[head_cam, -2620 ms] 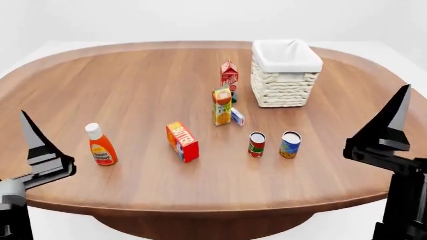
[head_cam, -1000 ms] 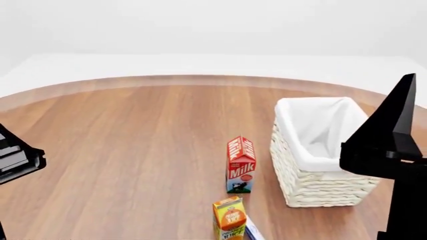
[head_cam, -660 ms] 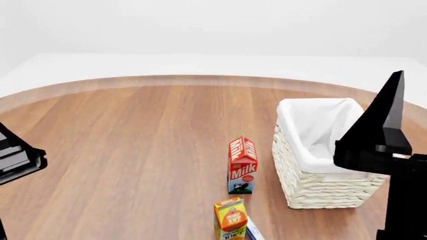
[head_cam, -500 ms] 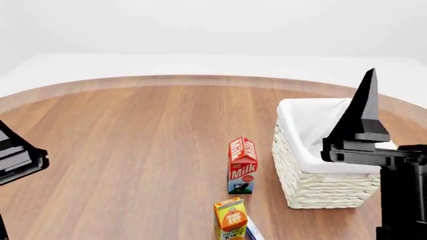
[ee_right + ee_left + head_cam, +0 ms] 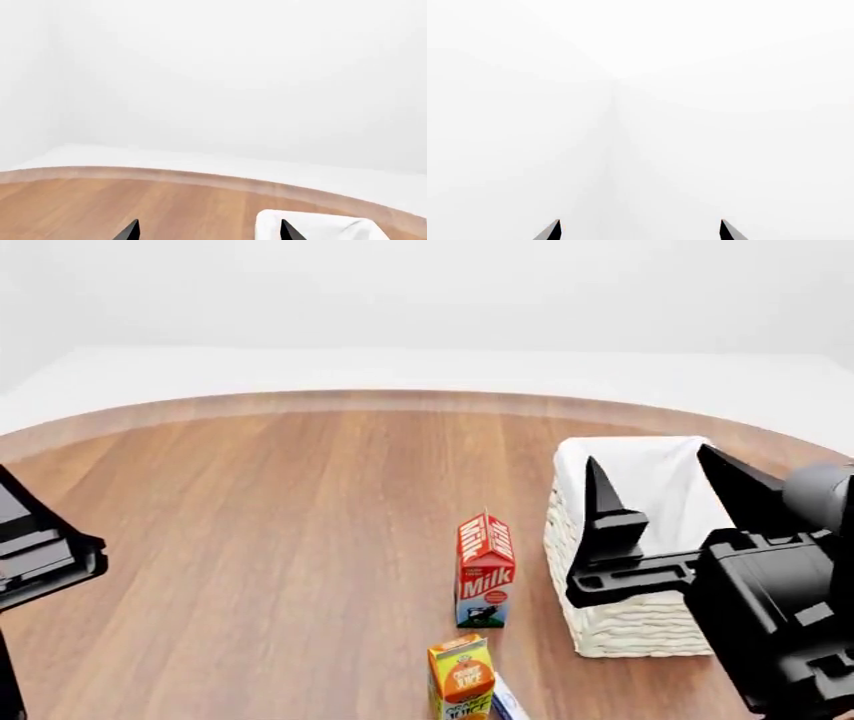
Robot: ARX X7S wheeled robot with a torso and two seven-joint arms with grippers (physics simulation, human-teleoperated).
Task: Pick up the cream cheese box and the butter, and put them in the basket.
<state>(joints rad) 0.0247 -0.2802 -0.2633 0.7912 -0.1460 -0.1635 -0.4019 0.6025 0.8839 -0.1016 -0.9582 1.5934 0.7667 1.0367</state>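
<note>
the right gripper hangs in front of the basket, its two black fingers spread wide with nothing between them, one finger over the basket's left rim and the other toward its right side. the basket sits on the right of the wooden table, white liner folded over its woven wall. in the right wrist view the two fingertips poke up from the near edge, well apart, and a corner of the basket's white liner shows past them, with the table's far edge beyond.

the left gripper shows only as a black block at the near left edge of the head view. its wrist view has two dark fingertips set wide apart against plain white, holding nothing.

just left of the basket stands a red milk carton, upright. nearer, an orange juice carton is cut by the edge, and a sliver of the cream cheese box sits just beside its right side, white and blue, on the table. the butter is out of sight in all three views.
</note>
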